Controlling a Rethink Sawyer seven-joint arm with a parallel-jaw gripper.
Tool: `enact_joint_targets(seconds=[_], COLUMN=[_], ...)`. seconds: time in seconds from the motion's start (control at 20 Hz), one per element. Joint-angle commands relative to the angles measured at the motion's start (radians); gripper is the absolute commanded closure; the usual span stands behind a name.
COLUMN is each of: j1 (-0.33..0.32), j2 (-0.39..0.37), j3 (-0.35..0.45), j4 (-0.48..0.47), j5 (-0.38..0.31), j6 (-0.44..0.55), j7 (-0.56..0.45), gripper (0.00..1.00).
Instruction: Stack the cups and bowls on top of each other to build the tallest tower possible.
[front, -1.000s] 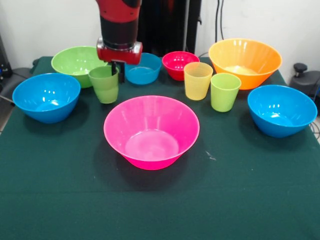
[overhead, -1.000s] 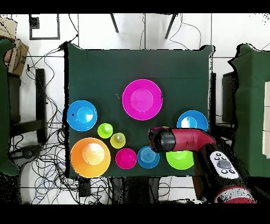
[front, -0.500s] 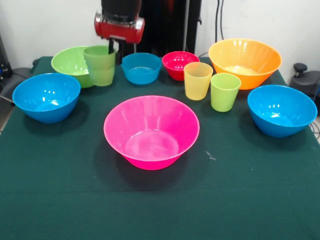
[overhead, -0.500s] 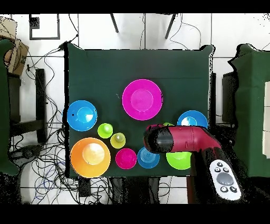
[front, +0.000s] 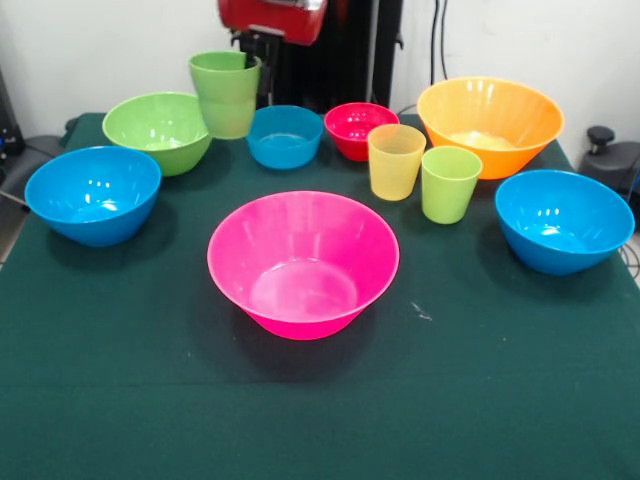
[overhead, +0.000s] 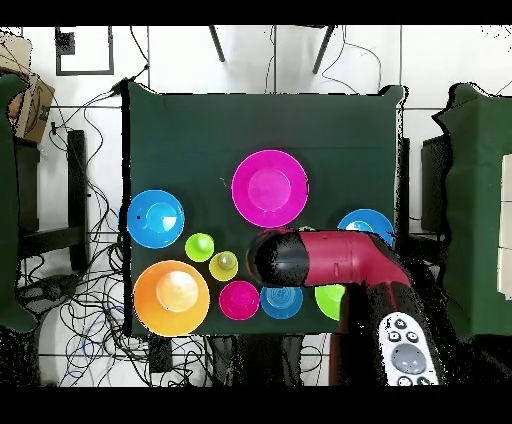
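Green cloth: a dark green cover lies over the whole table, and every bowl and cup but one stands on it.
Arm: the red and black arm reaches in from the robot's edge; in the front view only its lower end shows at the top.
Orange bowl: the orange bowl sits at the far right corner in the front view, upright, nothing in it.
Pink bowl: the pink bowl, the widest base on offer, stands at the table's middle, mouth up and empty.
Blue bowls: one medium blue bowl is by the left edge and the other blue bowl by the right edge, both empty.
Green bowl: the green bowl rests near the far left corner, empty.
Small bowls: the small blue bowl and the red bowl stand side by side along the far edge, empty.
Standing cups: the yellow cup and the lime cup are upright, just beside each other, in front of the orange bowl.
Held cup: the green cup hangs clear of the cloth, upright, its long axis vertical.
Gripper: the gripper pinches the held cup's rim on its right side.
Key relation: the pink bowl lies nearer the camera's edge than the held cup and below it, so I judge the carry must travel toward that edge, then down.
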Motion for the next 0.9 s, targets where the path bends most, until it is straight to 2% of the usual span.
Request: enact_joint_targets(seconds=[0.05,0.25,0.45,0.6,0.9], j1=[0.079,0.109,0.125,0.112,0.088], j2=[0.047,0.071,0.125,0.205,0.265], j3=[0.073,0.066,0.059,0.064,0.072], j4=[0.027,0.003,-0.046,-0.096,-0.152], j5=[0.059,0.089,0.091,0.081,0.062], j6=[-0.003,-0.023,-0.067,-0.126,-0.162], j7=[0.083,0.103,0.105,0.08,0.035], gripper=[1.0,1.0,1.0,1.0,1.0])
